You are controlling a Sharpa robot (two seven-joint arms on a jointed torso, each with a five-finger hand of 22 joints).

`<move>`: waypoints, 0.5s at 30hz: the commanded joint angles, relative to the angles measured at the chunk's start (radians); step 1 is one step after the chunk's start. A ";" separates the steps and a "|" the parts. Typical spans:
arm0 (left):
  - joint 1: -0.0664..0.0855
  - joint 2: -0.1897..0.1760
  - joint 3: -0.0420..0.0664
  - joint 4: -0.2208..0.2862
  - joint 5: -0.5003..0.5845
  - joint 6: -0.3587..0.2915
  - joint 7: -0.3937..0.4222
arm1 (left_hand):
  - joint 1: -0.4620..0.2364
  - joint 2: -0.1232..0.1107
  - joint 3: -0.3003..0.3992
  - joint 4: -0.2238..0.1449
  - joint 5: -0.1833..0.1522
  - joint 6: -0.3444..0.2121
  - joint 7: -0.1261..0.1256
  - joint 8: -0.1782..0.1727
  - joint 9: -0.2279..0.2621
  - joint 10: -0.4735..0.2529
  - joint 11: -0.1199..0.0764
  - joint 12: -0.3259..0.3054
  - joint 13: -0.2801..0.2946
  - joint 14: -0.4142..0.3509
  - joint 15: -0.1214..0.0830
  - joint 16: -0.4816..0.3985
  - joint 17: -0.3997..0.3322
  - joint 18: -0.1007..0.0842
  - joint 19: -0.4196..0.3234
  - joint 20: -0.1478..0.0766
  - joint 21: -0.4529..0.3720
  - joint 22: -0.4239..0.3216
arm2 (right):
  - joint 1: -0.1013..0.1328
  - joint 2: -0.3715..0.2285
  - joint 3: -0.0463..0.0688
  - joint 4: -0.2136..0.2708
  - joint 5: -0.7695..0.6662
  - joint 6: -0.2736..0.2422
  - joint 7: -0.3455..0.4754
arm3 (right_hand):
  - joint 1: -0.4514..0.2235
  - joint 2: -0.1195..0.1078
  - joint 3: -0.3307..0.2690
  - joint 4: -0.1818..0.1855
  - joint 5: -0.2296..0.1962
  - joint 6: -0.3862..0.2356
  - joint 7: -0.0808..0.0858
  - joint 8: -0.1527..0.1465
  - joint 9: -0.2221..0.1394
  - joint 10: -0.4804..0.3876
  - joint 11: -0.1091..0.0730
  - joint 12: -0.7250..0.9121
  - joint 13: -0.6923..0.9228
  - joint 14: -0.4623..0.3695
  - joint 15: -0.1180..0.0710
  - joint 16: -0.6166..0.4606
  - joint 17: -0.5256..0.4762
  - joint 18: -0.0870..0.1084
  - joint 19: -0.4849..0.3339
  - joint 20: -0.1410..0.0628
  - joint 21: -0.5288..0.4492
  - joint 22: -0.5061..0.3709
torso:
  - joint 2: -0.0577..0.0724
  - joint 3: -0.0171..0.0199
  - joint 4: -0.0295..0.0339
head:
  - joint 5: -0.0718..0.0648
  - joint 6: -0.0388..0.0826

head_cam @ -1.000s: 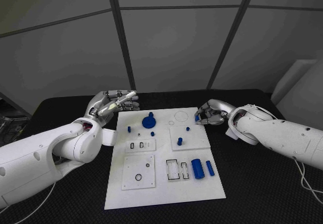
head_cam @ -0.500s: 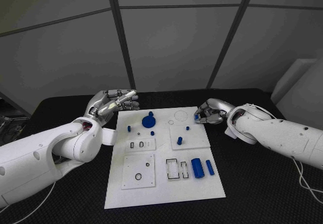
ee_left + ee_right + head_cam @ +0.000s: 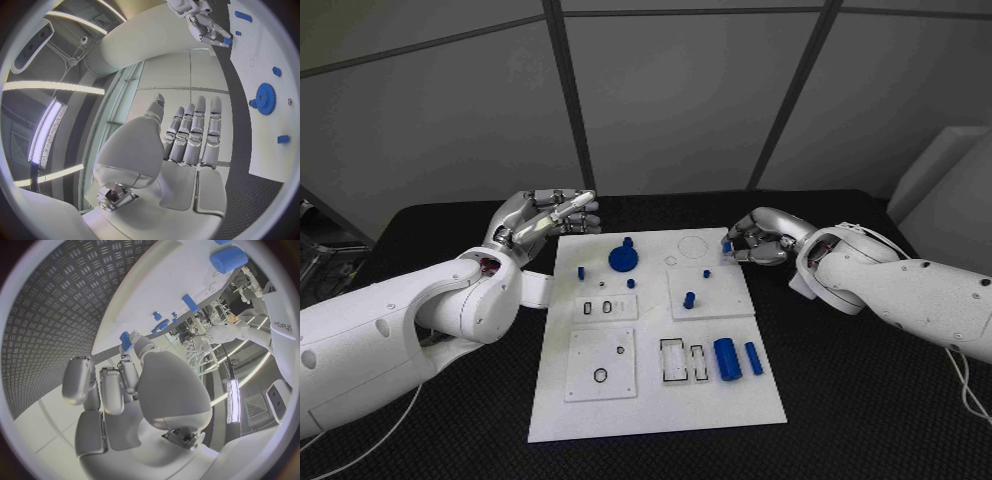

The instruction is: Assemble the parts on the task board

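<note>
Right hand point(image 3: 759, 243) pinching a small blue part point(image 3: 728, 247) at the task board's point(image 3: 653, 420) far corner; left hand point(image 3: 545, 222) released, fingers straight.
The shallow fingertip pinch may let the part tilt or drop onto the desk point(image 3: 877, 400) beside the hand.

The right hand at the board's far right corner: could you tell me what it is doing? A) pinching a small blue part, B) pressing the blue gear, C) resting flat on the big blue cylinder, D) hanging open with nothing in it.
A: the right hand pinches a small blue part in its fingertips at the task board's far right corner.
</note>
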 commanded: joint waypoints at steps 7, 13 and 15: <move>0.002 -0.005 0.001 -0.008 -0.005 0.004 0.003 | -0.001 0.006 -0.003 0.000 -0.001 -0.001 0.004 -0.006 0.001 -0.005 0.004 0.002 0.001 -0.006 -0.001 -0.006 -0.001 0.050 -0.005 0.002 -0.006 -0.001 | 0.005 0.016 0.023 0.154 -0.014 -0.053 -0.095 | -0.003 0.011 0.007 0.000 0.007 0.015 -0.006 0.005 0.004 -0.006 -0.007 -0.001 -0.003 0.071 -0.010 0.005 0.107 -0.009 0.004 -0.005 0.005 0.000 | -0.005 -0.0066 -0.0033 | 0.011 0.001; 0.003 0.004 0.001 -0.038 -0.005 0.002 0.004 | -0.001 0.006 -0.003 0.000 -0.001 -0.001 0.004 -0.006 0.001 -0.005 0.004 0.002 0.001 -0.006 -0.001 -0.006 -0.001 0.050 -0.005 0.002 -0.006 -0.001 | 0.005 0.080 0.025 0.207 -0.041 -0.047 -0.116 | -0.004 0.012 0.008 0.001 0.007 0.015 -0.006 0.005 0.004 -0.007 -0.007 -0.002 -0.005 0.071 -0.010 0.005 0.108 -0.009 0.005 -0.005 0.005 0.001 | -0.011 -0.0085 0.0014 | 0.026 -0.008; 0.003 0.008 0.001 -0.046 -0.005 0.002 0.004 | -0.001 0.006 -0.003 0.000 -0.001 -0.001 0.004 -0.006 0.001 -0.005 0.004 0.002 0.001 -0.006 -0.001 -0.006 -0.001 0.050 -0.005 0.003 -0.006 -0.001 | 0.005 0.104 0.025 0.214 -0.054 -0.046 -0.122 | -0.005 0.011 0.008 0.001 0.007 0.015 -0.006 0.005 0.005 -0.008 -0.007 -0.003 -0.005 0.071 -0.010 0.005 0.108 -0.009 0.004 -0.005 0.005 0.001 | -0.013 -0.0097 0.0042 | 0.027 -0.011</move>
